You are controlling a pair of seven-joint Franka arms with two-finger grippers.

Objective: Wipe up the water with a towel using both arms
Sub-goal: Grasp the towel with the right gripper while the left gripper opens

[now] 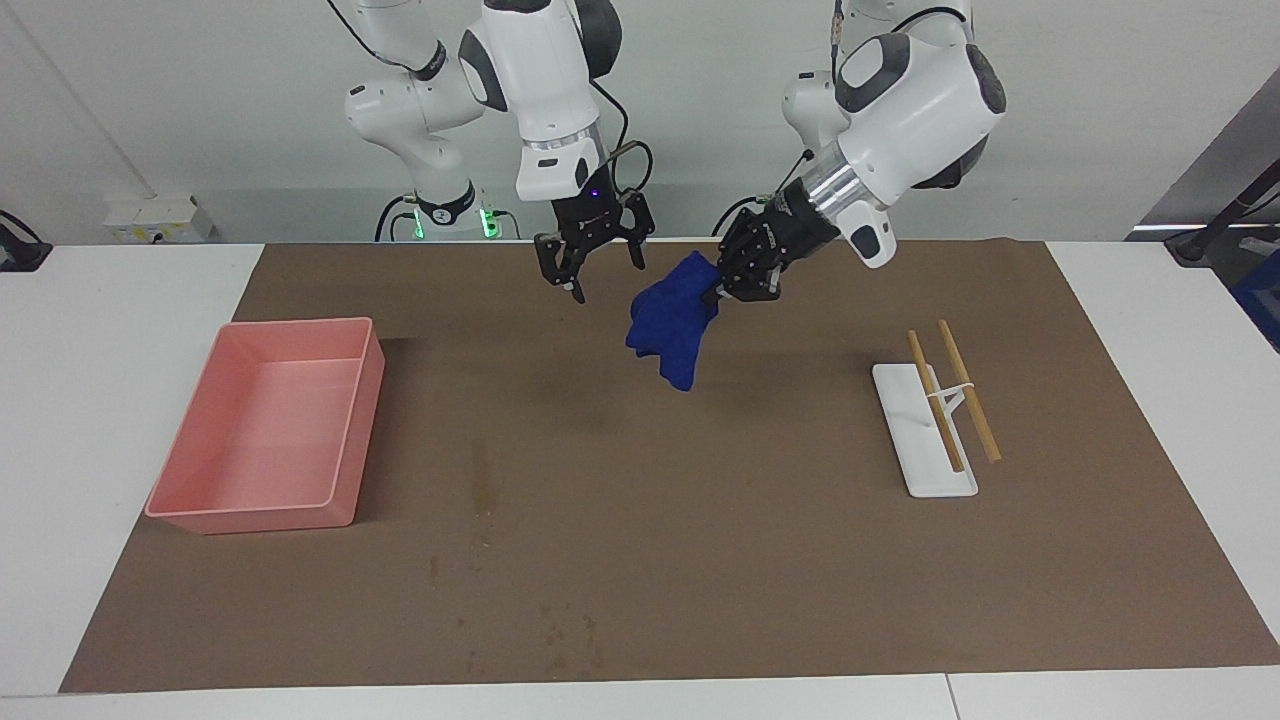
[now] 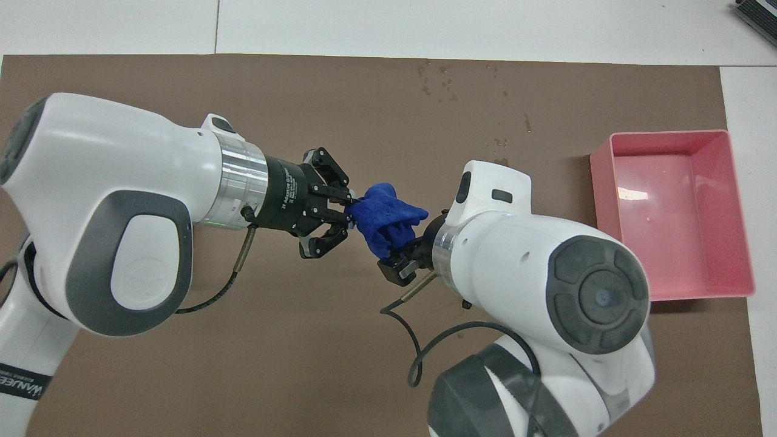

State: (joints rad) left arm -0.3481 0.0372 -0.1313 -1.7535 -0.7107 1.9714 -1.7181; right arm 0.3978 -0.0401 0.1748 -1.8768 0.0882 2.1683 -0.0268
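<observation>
Facing the robots: clamping the left claw (image 1: 721,285) on the upper edge of the towel (image 1: 672,330), up in the air over the brown mat (image 1: 700,560), around 12 o'clock from the mat's middle. Letting the blue cloth hang down in a lumpy fold, clear of the surface. Holding the right claw (image 1: 605,278) with fingers spread apart at the towel's 10 o'clock, just beside it, with a gap showing between them. Showing the water (image 1: 482,478) as a faint dark streak at 7 o'clock from the towel, well apart from it, near the pink bin (image 1: 300,323) sitting at 9 o'clock on the mat. Resting at 3 o'clock: a white tray (image 1: 935,482) carrying two wooden sticks (image 1: 936,402).

Looking down from overhead: pinching the towel (image 2: 385,218) in the left claw (image 2: 349,209), reaching in from 9 o'clock. Crowding the right claw (image 2: 397,267) in at the towel's 5 o'clock, mostly hidden under its own wrist. Sitting at 3 o'clock, the bin (image 2: 661,133); scattering toward 12 o'clock, small dark specks (image 2: 437,79).
</observation>
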